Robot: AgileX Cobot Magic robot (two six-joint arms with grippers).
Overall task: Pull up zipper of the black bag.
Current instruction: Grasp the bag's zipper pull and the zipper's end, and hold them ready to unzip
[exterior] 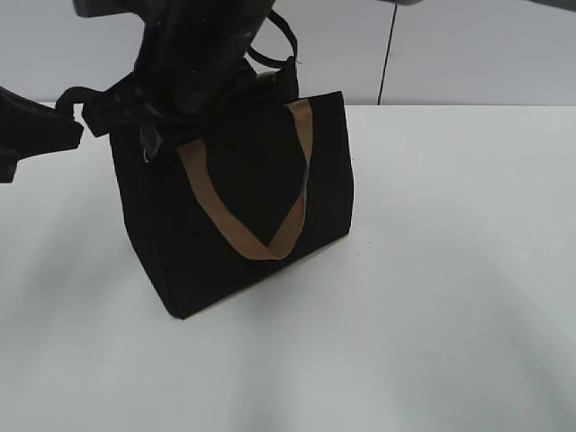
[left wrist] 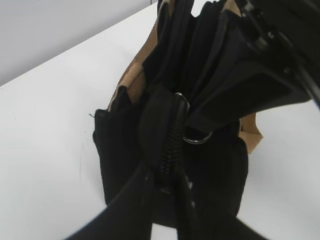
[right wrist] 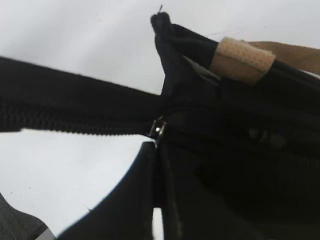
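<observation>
— Right fingers (right wrist: 157, 165) look pressed together on the zipper (right wrist: 158, 129), atop the black bag (exterior: 243, 207) on the worktop (exterior: 450, 270).
— Left fingers (left wrist: 167, 200)?
— Seemingly pinching the track end. Closing looks partly done; part stays open.

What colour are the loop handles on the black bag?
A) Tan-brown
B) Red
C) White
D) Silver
A: the handle hanging down the front of the black bag is a tan-brown webbing strap, plain to see against the dark fabric.
</observation>
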